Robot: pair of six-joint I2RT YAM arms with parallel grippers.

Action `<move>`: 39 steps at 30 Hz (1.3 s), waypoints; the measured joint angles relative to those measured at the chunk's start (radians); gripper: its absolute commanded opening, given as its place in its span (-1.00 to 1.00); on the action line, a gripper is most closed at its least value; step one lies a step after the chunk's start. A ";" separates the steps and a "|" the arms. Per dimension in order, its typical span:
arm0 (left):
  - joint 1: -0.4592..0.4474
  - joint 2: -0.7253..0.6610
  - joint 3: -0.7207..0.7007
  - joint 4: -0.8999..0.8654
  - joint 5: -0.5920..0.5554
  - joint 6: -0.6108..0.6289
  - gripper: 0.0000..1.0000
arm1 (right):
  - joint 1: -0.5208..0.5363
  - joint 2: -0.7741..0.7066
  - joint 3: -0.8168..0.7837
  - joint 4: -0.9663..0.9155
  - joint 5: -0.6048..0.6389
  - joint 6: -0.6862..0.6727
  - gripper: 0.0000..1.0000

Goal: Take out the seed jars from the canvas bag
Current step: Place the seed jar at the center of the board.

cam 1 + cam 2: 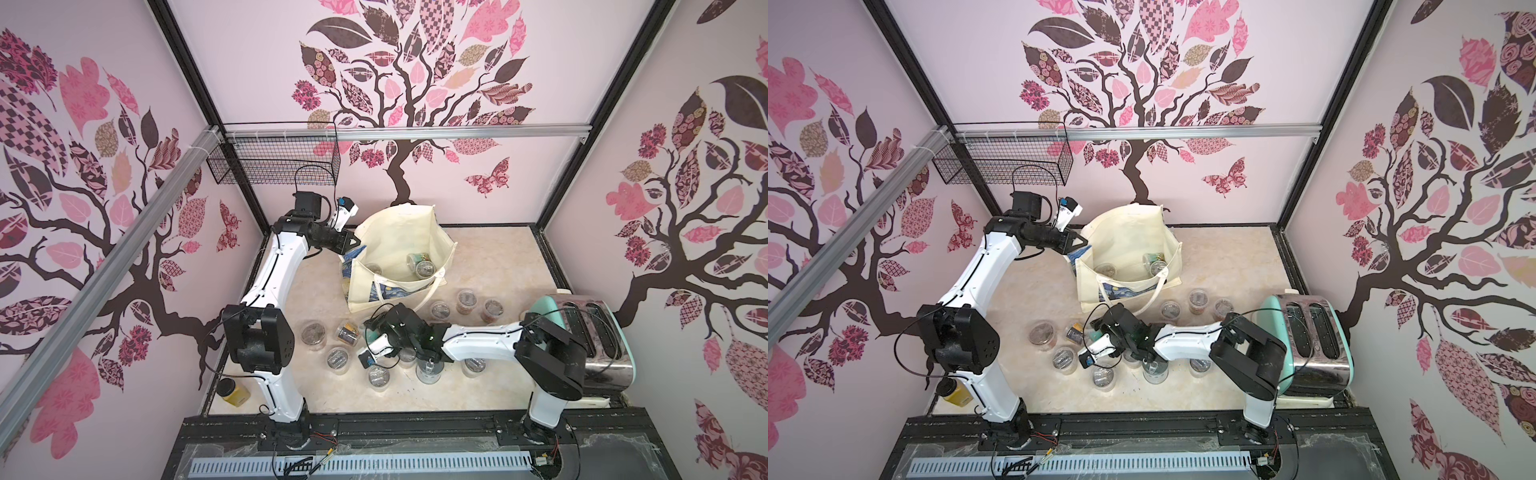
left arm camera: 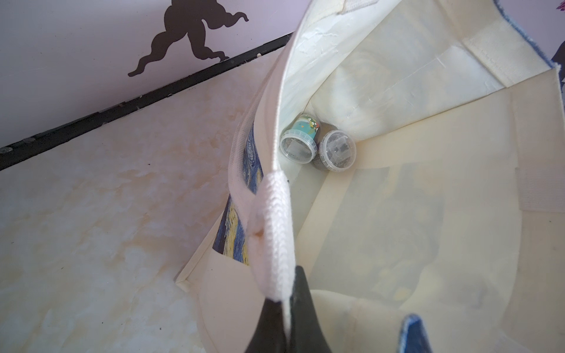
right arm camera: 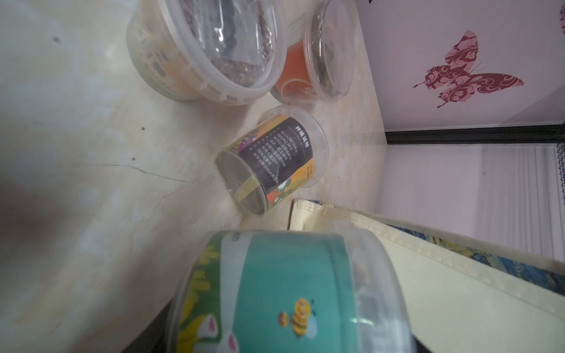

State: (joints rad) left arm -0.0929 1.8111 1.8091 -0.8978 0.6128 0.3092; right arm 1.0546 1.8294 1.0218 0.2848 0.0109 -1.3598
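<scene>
The pale marbled table (image 1: 490, 257) carries a canvas bag (image 1: 399, 237) standing open at the far middle. Just near and right of it, three seed jars (image 1: 467, 300) stand upright close together. Near and left of the bag more of them are scattered, with one tipped jar (image 1: 348, 332) lying on its side among the upright ones. A toaster (image 1: 598, 332) sits at the right edge. A yellow jar (image 1: 235, 392) with a black lid rests in the near left corner.

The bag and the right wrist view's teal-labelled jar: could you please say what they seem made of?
The canvas bag: matte cream woven cloth, likely canvas; stitched hems, soft folds. The teal-labelled jar: clear glossy plastic, probably; see-through wall with highlights.
</scene>
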 measured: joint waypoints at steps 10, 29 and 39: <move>0.002 0.000 -0.012 0.017 0.024 -0.011 -1.00 | -0.007 0.076 0.020 0.010 -0.023 -0.008 0.40; 0.002 0.000 -0.017 0.021 0.043 -0.019 -1.00 | -0.019 0.117 -0.008 0.085 -0.021 -0.012 0.61; 0.002 -0.017 -0.043 0.030 0.043 -0.005 -1.00 | -0.019 0.022 -0.106 0.045 -0.031 -0.018 0.69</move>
State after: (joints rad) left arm -0.0914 1.7939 1.7657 -0.8680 0.6556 0.3042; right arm 1.0355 1.8511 0.9154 0.3294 -0.0196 -1.3773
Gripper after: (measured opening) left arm 0.046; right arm 0.832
